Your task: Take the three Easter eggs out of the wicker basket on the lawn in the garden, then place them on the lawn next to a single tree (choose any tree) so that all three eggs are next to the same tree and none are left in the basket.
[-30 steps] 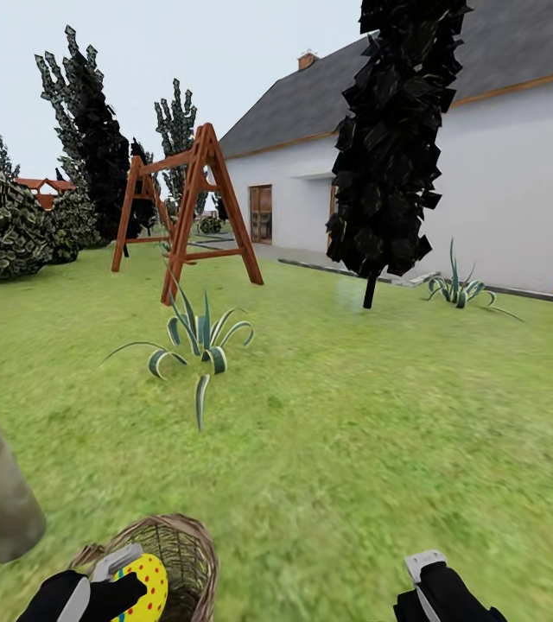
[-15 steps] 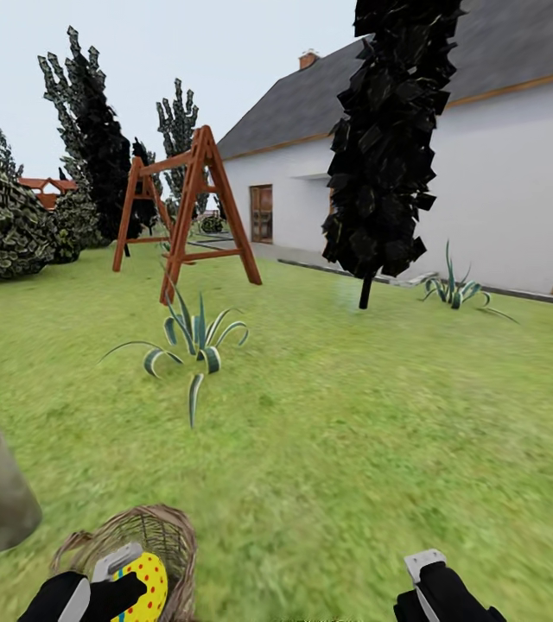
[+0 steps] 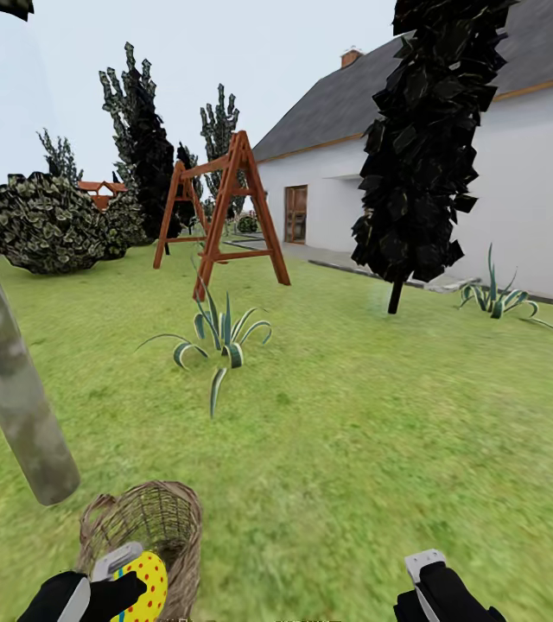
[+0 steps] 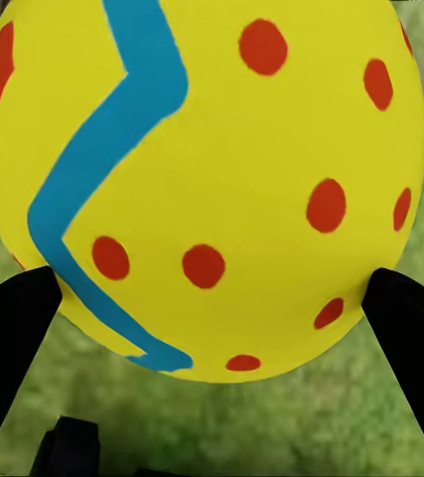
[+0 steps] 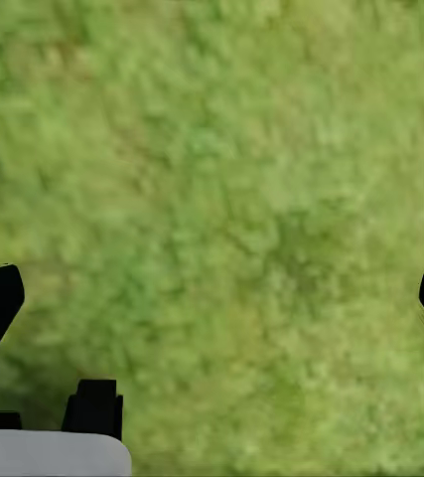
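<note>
While we look out from the head view, our left gripper [image 3: 130, 580] sits at the lower edge with its jaws closed on an Easter egg [image 3: 144, 587], yellow with red dots and a blue band. The egg hangs just over the near rim of the wicker basket [image 3: 151, 518], which stands on the lawn [image 3: 354, 449]. We cannot tell whether more eggs lie inside the basket. Just beside the basket, toward our left, rises the pale mottled trunk of a tree [image 3: 13, 389], leaning across the frame. Our right gripper [image 3: 428, 574] shows at the lower edge, well apart from the basket, over bare grass. Farther off we see a striped agave plant [image 3: 218, 333], a wooden swing frame [image 3: 225, 212], a black conifer [image 3: 432, 147], a rounded bush [image 3: 47, 223] and the white house [image 3: 518, 199].

From the left wrist view, the egg [image 4: 212, 179] looms large between the two dark fingers [image 4: 8, 348], one pressing each side. A blue zigzag runs down it among scattered red spots, with grass blurred behind.

From the right wrist view, we see the right gripper [image 5: 212, 298] with its jaws spread wide, a dark fingertip at each edge and nothing between them, above mottled green lawn [image 5: 221, 179].
</note>
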You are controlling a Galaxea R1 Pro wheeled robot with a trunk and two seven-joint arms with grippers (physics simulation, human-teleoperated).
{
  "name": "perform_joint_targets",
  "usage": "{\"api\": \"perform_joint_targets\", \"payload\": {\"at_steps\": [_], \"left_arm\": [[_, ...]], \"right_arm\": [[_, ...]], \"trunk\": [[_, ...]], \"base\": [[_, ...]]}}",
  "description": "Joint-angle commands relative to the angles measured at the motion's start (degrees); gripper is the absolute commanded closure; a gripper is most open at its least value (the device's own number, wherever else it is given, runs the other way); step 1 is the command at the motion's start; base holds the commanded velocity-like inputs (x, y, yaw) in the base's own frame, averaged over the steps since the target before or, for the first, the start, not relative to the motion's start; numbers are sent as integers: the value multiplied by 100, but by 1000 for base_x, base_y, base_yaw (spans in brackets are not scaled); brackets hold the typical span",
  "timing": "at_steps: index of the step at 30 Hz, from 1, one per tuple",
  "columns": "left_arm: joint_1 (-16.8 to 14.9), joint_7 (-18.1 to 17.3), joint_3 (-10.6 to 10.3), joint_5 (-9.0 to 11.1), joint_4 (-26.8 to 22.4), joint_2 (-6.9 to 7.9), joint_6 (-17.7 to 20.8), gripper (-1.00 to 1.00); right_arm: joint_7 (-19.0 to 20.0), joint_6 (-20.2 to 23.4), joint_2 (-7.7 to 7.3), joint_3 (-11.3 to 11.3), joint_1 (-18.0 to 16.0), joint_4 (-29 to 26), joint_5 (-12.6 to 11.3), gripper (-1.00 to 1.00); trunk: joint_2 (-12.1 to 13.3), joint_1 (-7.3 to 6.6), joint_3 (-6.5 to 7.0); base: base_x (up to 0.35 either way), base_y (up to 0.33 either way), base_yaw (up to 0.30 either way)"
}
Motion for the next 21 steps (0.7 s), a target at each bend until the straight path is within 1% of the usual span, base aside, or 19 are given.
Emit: {"api": "perform_joint_targets", "payload": {"at_steps": [1,11,19,21], "left_arm": [[-5,-25,23,-11,-3,-4,23,100],[-5,-33,23,-11,-2,-11,16,100],[-5,-40,23,-11,16,-3,16,100],[-5,-23,23,-14,23,-12,16,100]], "right_arm": [[-3,33,-6,29,-2,-9,34,-100],[-4,26,-6,29,-2,-9,37,-100],[0,24,-14,21,-2,-9,27,-100],[-5,26,-15,20,-2,-9,32,-100]], "trunk": [[37,-25,12],[438,-244,191],[438,-244,191],[519,-288,227]], "base": [[-155,-293,264],[-155,-293,264],[-152,-288,264],[-145,-274,278]]}}
